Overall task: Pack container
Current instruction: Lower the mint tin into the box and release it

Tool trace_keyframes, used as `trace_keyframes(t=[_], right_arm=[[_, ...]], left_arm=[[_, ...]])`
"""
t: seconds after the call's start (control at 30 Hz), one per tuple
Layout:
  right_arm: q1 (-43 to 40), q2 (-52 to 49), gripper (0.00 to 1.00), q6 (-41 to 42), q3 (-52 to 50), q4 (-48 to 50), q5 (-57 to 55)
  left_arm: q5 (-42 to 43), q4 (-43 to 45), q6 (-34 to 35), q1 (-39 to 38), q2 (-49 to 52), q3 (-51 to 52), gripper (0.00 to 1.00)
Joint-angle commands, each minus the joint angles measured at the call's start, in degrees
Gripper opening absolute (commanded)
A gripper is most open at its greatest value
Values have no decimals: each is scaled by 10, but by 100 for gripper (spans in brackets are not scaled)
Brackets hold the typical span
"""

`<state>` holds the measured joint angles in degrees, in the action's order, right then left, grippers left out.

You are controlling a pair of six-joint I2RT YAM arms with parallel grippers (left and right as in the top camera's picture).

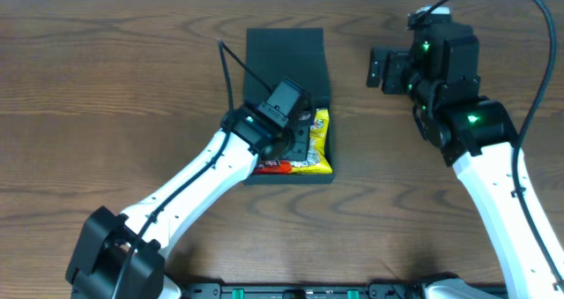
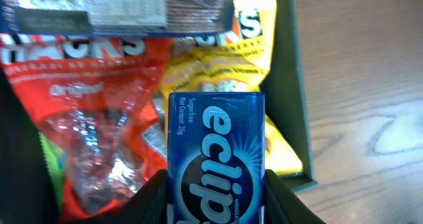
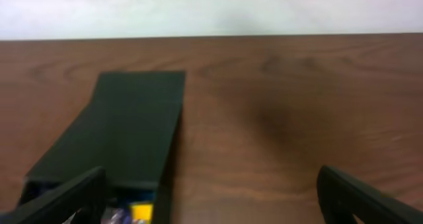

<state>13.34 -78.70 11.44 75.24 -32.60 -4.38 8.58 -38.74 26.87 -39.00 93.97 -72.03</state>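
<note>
Clearance beneath the left claw [image 1: 295, 127] was what the coming move turned on. The claw hung directly over the open container [image 1: 291, 177], which sat at the middle of the table [image 1: 106, 87] with its flap lid thrown back toward 12 o'clock. In the left wrist view the left claw [image 2: 217, 204] was clenched on a blue Eclipse gum tin [image 2: 217, 151], with one finger on each long side. The tin's long axis ran from 6 to 12 o'clock in that view, in line with the fingers.

Below the tin the box looked well filled. A red snack packet [image 2: 99, 118] lay at 9 o'clock from the tin and a yellow packet [image 2: 225, 72] at 12 o'clock. A blue and brown packet [image 2: 132, 12] lay across the far end at 11 o'clock. The container's wall [image 2: 291, 85] stood at 3 o'clock, close beside the tin. By my judgement the tin would have to be set on top of the packets rather than into a bare gap, and the crinkled foil might let it slide.

The right claw [image 1: 388, 70] was well apart, at 2 o'clock from the container, over bare wood. In its own view the right claw [image 3: 211, 194] was released, with its fingers spread wide and nothing between them. The lid [image 3: 125, 125] lay toward 10 o'clock from it. The left arm was plainly the nearer one, and nothing stood between it and the box.
</note>
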Motion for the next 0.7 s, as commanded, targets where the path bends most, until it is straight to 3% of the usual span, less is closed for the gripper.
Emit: trace_keyframes(t=[0.0,0.23,0.27,0.3,0.33,0.67], right_arm=[[-3,13,99,-8,1,-11,53],[-3,35,99,-9,1,-17,51],[-3,37,99,-9,1,-17,51],[-3,37,99,-9,1,-17,51],[-3,38,99,-8,1,-17,51],[-3,38,99,-9,1,2,51]], left_arm=[[-26,-5,20,-10,10,-6,6],[-82,0,32,-10,33,-5,6],[-85,0,32,-10,33,-5,18],[-88,1,32,-10,33,-5,63],[-90,1,32,-10,33,-5,96],[-129,28,-12,5,20,-12,95]])
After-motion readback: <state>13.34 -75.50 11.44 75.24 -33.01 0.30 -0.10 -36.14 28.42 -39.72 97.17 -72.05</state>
